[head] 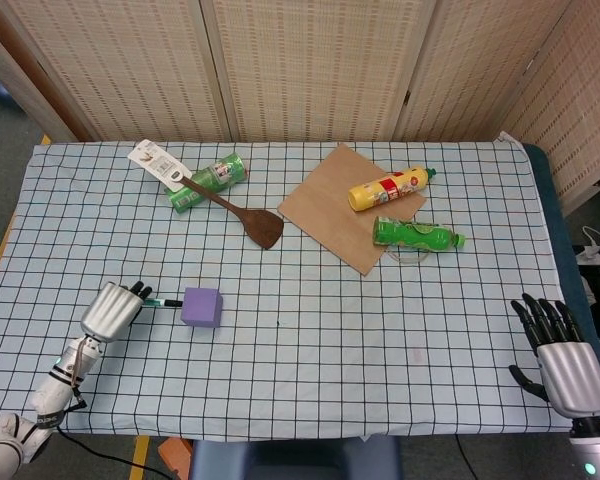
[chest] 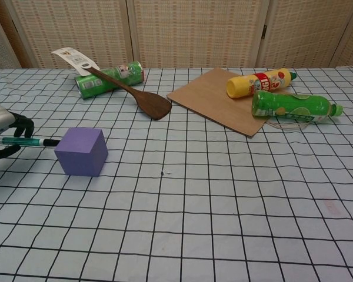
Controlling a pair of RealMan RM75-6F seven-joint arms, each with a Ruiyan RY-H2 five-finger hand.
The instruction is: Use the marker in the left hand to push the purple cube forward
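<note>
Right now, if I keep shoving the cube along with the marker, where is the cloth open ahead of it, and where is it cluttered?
Ahead of the purple cube, away from the marker in the left hand, bare cloth runs across the near half to the right hand. Clutter sits farther back: spatula on green can, wooden board, yellow bottle, green bottle.
</note>
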